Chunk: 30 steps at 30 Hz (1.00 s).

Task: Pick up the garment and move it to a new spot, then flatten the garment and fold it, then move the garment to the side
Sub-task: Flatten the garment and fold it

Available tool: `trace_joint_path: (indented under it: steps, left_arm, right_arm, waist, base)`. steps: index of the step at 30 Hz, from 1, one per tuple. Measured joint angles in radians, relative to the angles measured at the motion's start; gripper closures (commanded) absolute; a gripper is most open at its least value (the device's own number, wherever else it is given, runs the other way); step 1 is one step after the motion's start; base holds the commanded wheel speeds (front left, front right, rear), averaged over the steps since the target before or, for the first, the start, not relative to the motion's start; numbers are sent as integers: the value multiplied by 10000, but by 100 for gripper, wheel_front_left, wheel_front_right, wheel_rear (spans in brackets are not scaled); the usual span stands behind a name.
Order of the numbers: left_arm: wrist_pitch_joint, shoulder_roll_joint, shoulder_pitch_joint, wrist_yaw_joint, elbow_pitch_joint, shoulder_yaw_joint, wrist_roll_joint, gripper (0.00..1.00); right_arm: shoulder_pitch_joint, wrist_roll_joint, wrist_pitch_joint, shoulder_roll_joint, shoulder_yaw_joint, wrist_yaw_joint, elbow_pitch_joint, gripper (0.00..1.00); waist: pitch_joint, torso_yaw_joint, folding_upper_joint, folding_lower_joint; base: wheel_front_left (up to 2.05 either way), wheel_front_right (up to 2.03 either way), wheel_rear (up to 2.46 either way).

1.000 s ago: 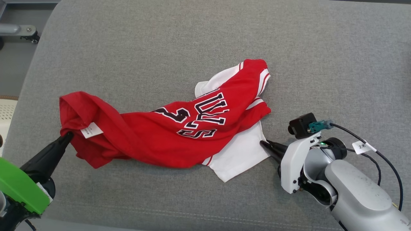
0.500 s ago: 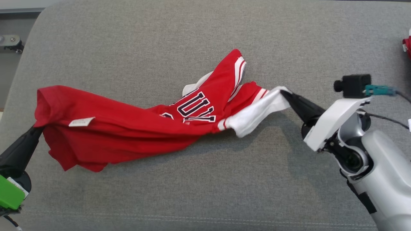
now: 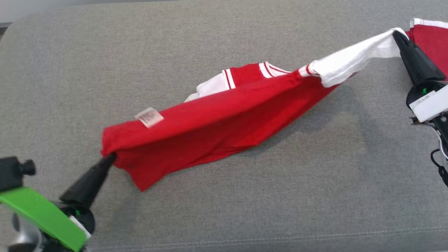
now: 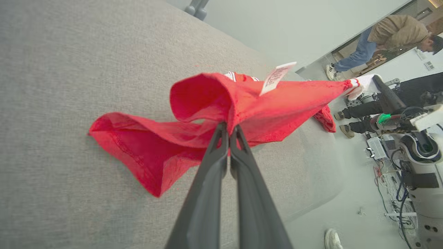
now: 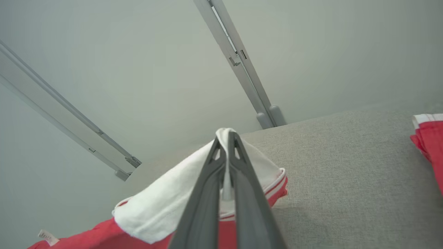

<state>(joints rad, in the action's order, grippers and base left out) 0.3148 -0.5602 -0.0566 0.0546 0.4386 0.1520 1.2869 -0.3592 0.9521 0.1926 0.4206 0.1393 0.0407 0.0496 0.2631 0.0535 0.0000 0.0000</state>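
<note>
Carrying the red-and-white jersey (image 3: 217, 136) strung between both arms above the grey cushion (image 3: 245, 210); left gripper (image 3: 110, 157) is clamped on the red hem end at near left; right gripper (image 3: 396, 33) is pinched on the white sleeve (image 3: 350, 59) at far right; care label (image 3: 149, 117) faces up, so the body looks twisted or inside out; low red corner sags toward the cushion, contact unclear. My read: this is the relocate step; move both arms in sync; span taut, not stretched; steer clear of the other red garment (image 3: 432, 38) just beside the right gripper; lower hem first so it lands flat.
</note>
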Motion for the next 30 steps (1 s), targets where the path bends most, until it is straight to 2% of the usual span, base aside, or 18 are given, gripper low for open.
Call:
trace_joint_path:
  steps: [4,8,12,13,14,17,18,19,20,30]
  left_arm:
    - [-31,589,-319,-209,-81,1335,-320,100]
    - [-50,1095,-342,-431,-662,2579,-1152,100]
    - [-121,1315,-343,-554,-1511,3340,-1956,100]
    - [-121,1409,-343,-585,-1716,3505,-2011,95]
    - [-127,1492,-343,-637,-1904,3645,-2090,79]
    - [-238,1735,-343,-637,-2516,3827,-2353,52]
    - [-307,1778,-342,-637,-2700,3835,-2451,22]
    - [-353,1785,-342,-637,-2832,3850,-2543,4]
    - [-401,1806,-339,-637,-2974,3852,-2587,0]
    - [-754,2322,-53,-646,-3764,3662,-2500,0]
  right_arm:
    - [719,290,136,144,-67,-192,134,100]
    - [1957,424,301,230,-88,-362,81,100]
    - [2798,364,385,416,-81,-531,-31,100]
    - [2943,330,385,476,-82,-583,-46,100]
    - [3057,330,385,502,-88,-602,-50,100]
    - [3160,330,385,464,-42,-600,-12,100]
    - [3170,332,384,431,-27,-600,13,100]
    - [3185,332,384,418,-25,-600,73,100]
    - [3214,332,384,422,-27,-598,125,100]
    - [3396,341,384,430,-35,-596,407,100]
  waist:
    - [116,-292,0,0]
    - [324,-435,0,0]
    - [445,-498,0,0]
    - [459,-507,0,0]
    - [466,-514,0,0]
    - [463,-536,0,0]
    - [447,-548,0,0]
    - [436,-557,0,0]
    - [433,-555,0,0]
    - [383,-434,0,0]
  base:
    - [0,0,0]
    - [0,0,0]
    - [0,0,0]
    - [0,0,0]
    - [0,0,0]
    - [0,0,0]
    - [0,0,0]
    - [0,0,0]
    - [0,0,0]
    - [0,0,0]
